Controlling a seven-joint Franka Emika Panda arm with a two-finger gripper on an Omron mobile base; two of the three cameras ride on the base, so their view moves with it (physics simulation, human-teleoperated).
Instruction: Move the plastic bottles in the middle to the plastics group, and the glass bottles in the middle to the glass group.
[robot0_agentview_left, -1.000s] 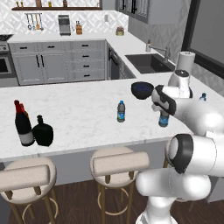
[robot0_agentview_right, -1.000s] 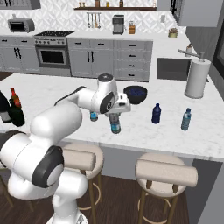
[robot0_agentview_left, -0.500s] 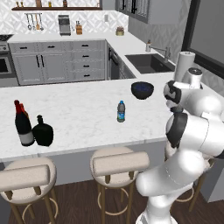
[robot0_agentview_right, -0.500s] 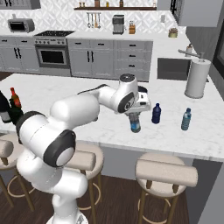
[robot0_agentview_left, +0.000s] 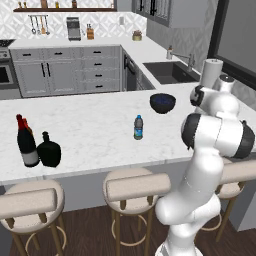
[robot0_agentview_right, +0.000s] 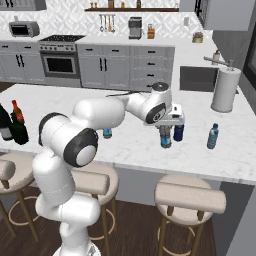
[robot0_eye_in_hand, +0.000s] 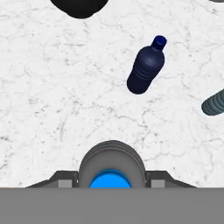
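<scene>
Water bottle (robot0_agentview_right: 165, 136) seemingly clamped in pincer (robot0_agentview_right: 170, 121), beside dark-blue bottle (robot0_agentview_right: 178, 132).

We have two base cameras behind the arm, both looking forward and down over the marble table (robot0_agentview_left: 90, 130). The left one sees the arm at 4 o'clock of its picture, the right one at 8 o'clock. Both share the table, the stools and the far kitchen wall. The third camera sits on the hand (robot0_agentview_right: 170, 121) and looks straight down, close to the table, with a dark-blue bottle (robot0_eye_in_hand: 146, 71) at 1 o'clock.
</scene>
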